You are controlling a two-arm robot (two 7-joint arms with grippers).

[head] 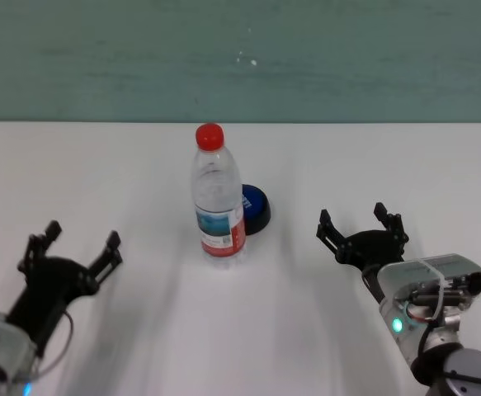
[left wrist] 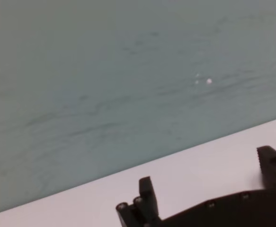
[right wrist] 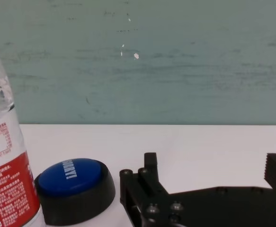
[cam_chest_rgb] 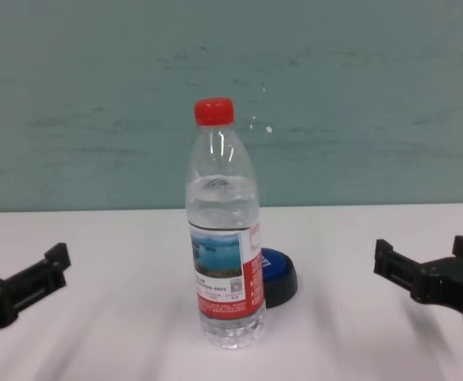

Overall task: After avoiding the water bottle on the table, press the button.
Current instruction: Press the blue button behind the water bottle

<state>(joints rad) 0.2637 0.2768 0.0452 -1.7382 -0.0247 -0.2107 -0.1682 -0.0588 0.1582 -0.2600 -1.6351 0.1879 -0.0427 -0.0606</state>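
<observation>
Just one water bottle stands upright at the centre of the head view on the white table, with one button just behind it to the right, partly hidden by the bottle. Two grippers show: the left gripper at lower left and the right gripper at lower right, both with fingers spread wide, holding nothing, well apart from bottle and button. Both arms are cut off by the frame's bottom edge.

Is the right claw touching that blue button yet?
Apart. In the head view, bare table separates the open right gripper from the button behind the water bottle.
</observation>
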